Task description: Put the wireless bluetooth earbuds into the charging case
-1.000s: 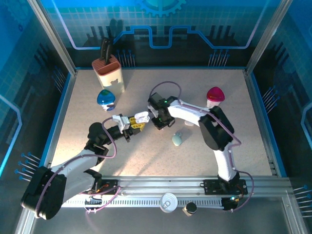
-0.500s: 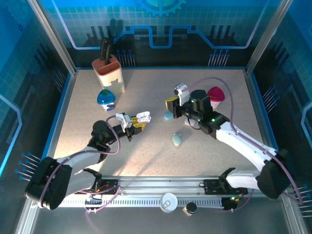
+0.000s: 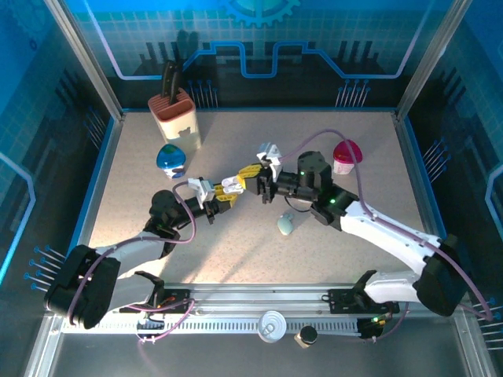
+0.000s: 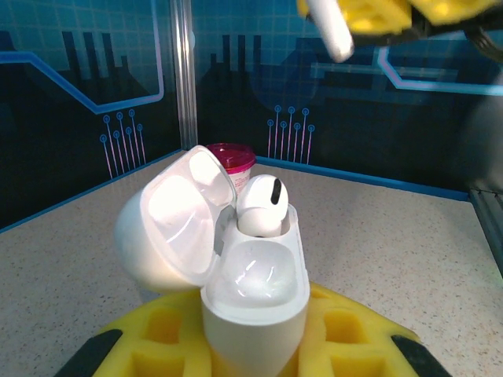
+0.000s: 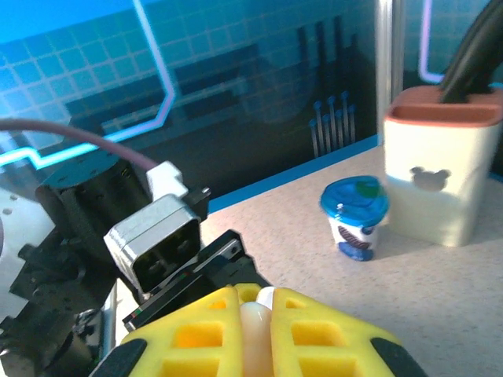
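white case [image 3: 233, 185] from the top camera: it sits near the middle of the table [image 3: 377, 236], clamped in my left claw [image 3: 228, 191]. my right claw [image 3: 251, 173] reaches in from the right, its yellow fingers just beside the case; what it pinches is too small to tell from up here. a green pebble [image 3: 285, 225] lies on the table near the right arm. a blue cup [image 3: 170, 159] and knife block [image 3: 174, 118] stand back left, a red cup [image 3: 346, 154] back right

left wrist: my left claw's yellow pads [image 4: 338, 338] are closed on the lower body of the case [image 4: 255, 302], which stands upright with its lid [image 4: 173, 228] swung open to the left. one earbud [image 4: 262, 206] sits in the far socket, head up. a second earbud [image 4: 330, 27] hangs above the case, apart from it, white end pointing down, pinched in the right claw's pads [image 4: 369, 12]

right wrist: my right claw [image 5: 255, 310] is squeezed onto the second earbud [image 5: 255, 326], a white sliver between yellow fingers. beyond them i see the left arm's wrist [image 5: 157, 243], then the blue cup [image 5: 354, 216] and knife block [image 5: 440, 173]
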Controlling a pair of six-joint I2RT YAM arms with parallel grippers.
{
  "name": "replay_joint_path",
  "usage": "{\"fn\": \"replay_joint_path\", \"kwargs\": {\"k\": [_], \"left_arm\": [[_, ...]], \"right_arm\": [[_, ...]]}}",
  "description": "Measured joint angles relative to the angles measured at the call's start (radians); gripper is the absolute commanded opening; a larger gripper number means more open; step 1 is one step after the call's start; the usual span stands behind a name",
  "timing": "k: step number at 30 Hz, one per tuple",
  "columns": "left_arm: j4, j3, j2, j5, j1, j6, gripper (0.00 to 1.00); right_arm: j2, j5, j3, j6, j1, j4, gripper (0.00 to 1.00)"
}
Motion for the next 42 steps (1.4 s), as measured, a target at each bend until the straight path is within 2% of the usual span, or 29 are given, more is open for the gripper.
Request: {"fn": "replay_joint_path", "kwargs": {"k": [8, 17, 28, 38, 42], "left_arm": [[-0.001, 0.0, 0.0, 0.0, 0.0, -0.011, 0.11], [-0.001, 0.0, -0.002, 0.0, 0.0, -0.015, 0.11], [-0.009, 0.0, -0.005, -0.003, 0.0, -0.022, 0.11], [-0.026, 0.0, -0.013, -0.044, 0.001, -0.113, 0.1], [-0.032, 0.002, -0.013, -0.053, 0.001, -0.14, 0.1]], "right_arm": [[0.113, -0.014, 0.033, -0.022, 0.038, 0.008, 0.1], [0.159, 0.01, 0.065, -0.062, 0.06, 0.005, 0.1], [0.178, 0.037, 0.065, -0.083, 0.069, 0.015, 0.11], [0.177, 0.071, 0.011, -0.055, 0.07, 0.121, 0.11], [0.177, 0.089, -0.01, -0.031, 0.07, 0.163, 0.16]]}}
